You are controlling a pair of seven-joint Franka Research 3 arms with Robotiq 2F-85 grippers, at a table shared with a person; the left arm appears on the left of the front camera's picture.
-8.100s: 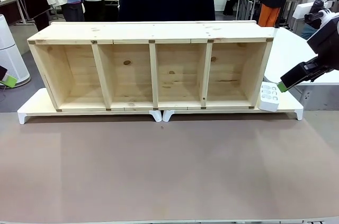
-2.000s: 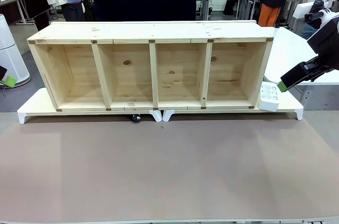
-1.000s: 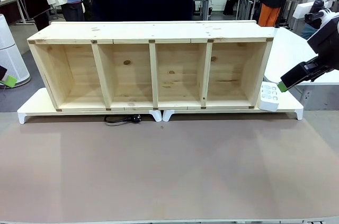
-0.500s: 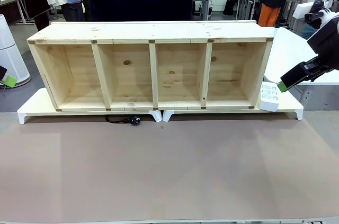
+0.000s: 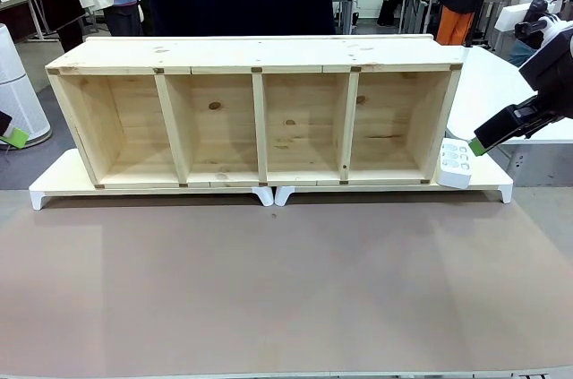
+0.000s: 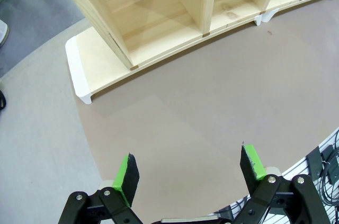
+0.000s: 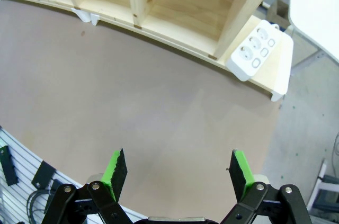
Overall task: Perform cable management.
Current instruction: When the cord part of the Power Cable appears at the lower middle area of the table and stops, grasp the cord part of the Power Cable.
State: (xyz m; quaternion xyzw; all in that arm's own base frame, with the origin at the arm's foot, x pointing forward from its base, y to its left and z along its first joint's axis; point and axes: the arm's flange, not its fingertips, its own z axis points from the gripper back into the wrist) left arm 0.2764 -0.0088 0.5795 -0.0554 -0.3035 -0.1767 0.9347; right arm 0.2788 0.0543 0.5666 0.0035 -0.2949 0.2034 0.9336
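My left fingers [image 6: 126, 179] and right fingers [image 7: 115, 173] hang wide open and empty at either end of the brown worktop [image 5: 286, 289], clear of the long pale wooden shelf [image 5: 260, 56], since I cannot tell where the thin black cable lies.

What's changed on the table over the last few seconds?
The black cable end that had slid out onto the mat by the middle feet of the white riser has withdrawn back under it. Nothing was grasped or released. The left claw and right claw stay open and parked; wooden shelf and power strip unmoved.
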